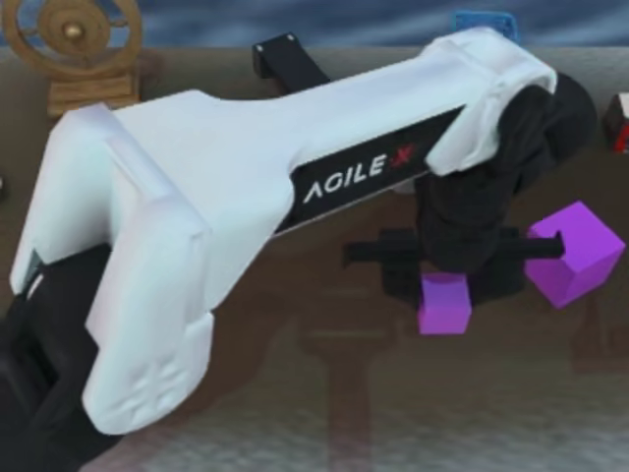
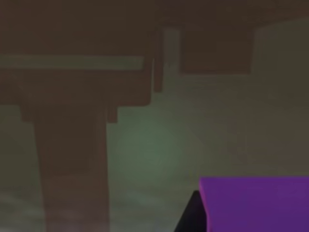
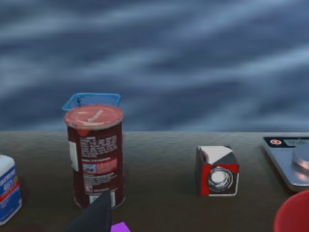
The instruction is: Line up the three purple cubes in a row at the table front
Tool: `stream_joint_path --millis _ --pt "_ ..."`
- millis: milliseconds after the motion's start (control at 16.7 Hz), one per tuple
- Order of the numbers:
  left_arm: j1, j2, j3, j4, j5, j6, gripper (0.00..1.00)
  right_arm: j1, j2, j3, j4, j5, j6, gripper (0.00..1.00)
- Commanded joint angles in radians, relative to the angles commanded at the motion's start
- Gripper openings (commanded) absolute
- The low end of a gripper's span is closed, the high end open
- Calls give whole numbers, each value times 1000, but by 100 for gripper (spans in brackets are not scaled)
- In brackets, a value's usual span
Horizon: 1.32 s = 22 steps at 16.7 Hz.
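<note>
The left gripper holds the small purple cube above the table, its fingers astride the cube. The large purple cube sits on the table just right of that small cube.

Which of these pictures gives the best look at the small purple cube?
The top view: the small purple cube shows its top and front face, held in the left gripper's fingers above the table. The left wrist view catches a purple block, which one unclear. The right wrist view shows a purple sliver.
</note>
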<state>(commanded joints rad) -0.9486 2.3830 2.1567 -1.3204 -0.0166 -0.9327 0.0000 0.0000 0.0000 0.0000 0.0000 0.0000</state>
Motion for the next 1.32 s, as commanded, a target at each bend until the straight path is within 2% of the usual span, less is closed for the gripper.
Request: stream_joint_path --millis 360,720,1020,1320 --pt "0 -2 -16 19 0 0 0 0 0 0 0 0 0 100" --pt "-3 27 -190 223 0 -4 0 0 0 0 0 0 0 100" --pt "-5 34 -217 252 0 -5 0 0 0 0 0 0 0 100" --pt "-5 34 -217 252 0 -5 38 0 0 0 0 0 0 100"
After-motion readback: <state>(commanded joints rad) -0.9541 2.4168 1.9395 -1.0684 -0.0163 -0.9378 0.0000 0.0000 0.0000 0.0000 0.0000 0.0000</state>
